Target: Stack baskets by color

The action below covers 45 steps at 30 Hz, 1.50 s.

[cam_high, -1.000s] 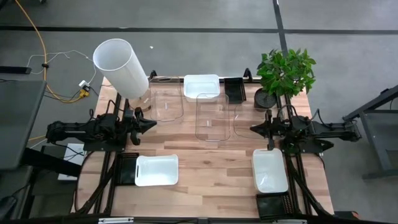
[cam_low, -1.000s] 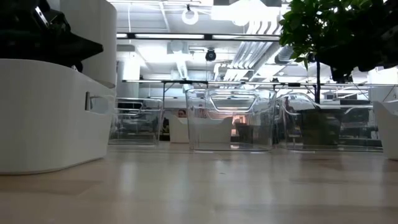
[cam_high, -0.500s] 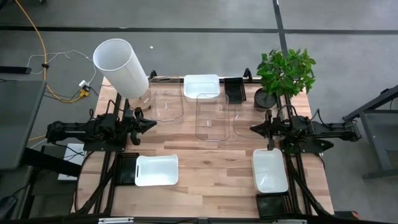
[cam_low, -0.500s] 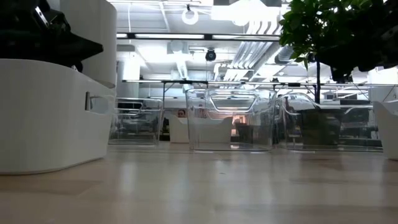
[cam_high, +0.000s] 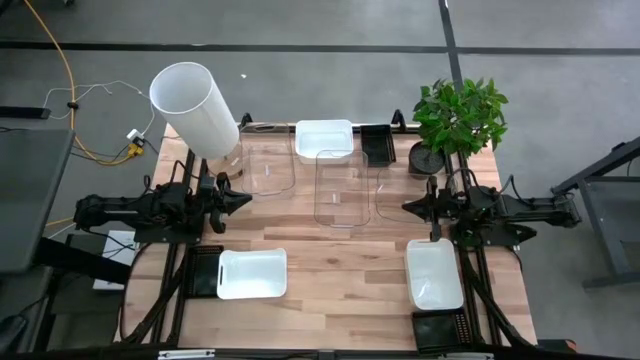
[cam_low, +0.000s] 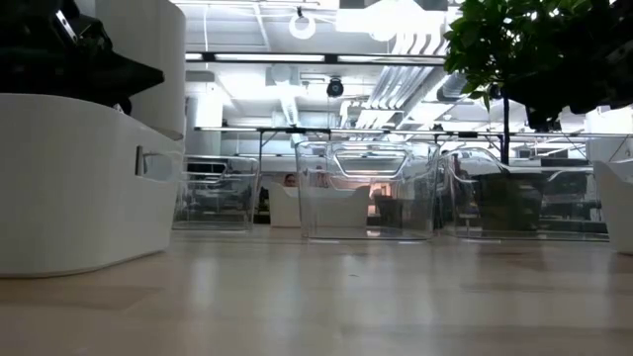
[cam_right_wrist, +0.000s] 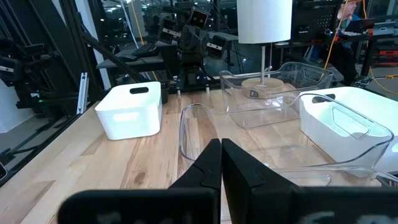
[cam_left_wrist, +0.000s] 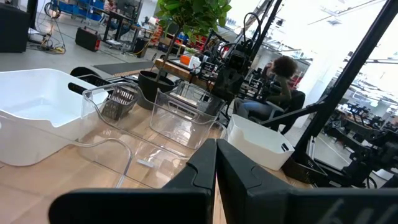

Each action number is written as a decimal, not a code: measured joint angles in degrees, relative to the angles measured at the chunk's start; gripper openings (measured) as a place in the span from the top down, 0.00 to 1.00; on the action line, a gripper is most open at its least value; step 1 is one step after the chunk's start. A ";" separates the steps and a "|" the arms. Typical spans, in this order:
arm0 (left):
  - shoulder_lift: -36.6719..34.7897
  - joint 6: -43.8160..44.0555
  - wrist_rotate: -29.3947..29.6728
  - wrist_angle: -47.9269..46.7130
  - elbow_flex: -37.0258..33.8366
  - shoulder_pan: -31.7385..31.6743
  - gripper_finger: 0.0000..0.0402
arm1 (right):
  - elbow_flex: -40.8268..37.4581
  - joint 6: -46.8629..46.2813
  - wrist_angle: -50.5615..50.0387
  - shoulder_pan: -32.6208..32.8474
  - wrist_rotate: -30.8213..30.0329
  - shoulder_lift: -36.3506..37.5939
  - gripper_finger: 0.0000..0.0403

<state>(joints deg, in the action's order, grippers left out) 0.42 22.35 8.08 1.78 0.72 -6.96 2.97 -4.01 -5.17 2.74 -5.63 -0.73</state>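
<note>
Three white baskets sit on the wooden table: one at the far middle point(cam_high: 323, 140), one near left point(cam_high: 252, 273), one near right point(cam_high: 434, 273). Three clear baskets stand in a row across the middle point(cam_high: 265, 165), point(cam_high: 342, 188), point(cam_high: 395, 192). Black slotted baskets lie at the far edge point(cam_high: 377, 143), near left point(cam_high: 205, 272) and near right point(cam_high: 440, 328). My left gripper point(cam_high: 245, 199) point(cam_left_wrist: 216, 149) is shut and points level at the clear row from the left. My right gripper point(cam_high: 408, 208) point(cam_right_wrist: 221, 146) is shut and points at the row from the right. Both hold nothing.
A big white cylinder point(cam_high: 195, 108) stands at the far left corner and a potted green plant point(cam_high: 460, 115) at the far right. Bare wood point(cam_high: 340, 280) lies between the two near white baskets. A person point(cam_left_wrist: 283, 74) sits in the room beyond the table.
</note>
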 joint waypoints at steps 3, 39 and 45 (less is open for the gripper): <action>0.00 0.00 0.00 0.00 0.00 -0.02 1.00 | -0.01 0.00 0.00 -0.02 0.00 -0.02 1.00; 6.64 -1.53 0.72 19.10 2.57 0.02 0.82 | 0.00 0.00 0.00 0.00 0.00 -0.02 1.00; 17.22 -6.54 -4.12 17.55 11.12 0.88 0.58 | -0.01 0.00 0.00 0.00 0.00 -0.02 1.00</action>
<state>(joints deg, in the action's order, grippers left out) 17.64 15.80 3.96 19.34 11.84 -6.08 2.96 -4.01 -5.17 2.74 -5.63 -0.75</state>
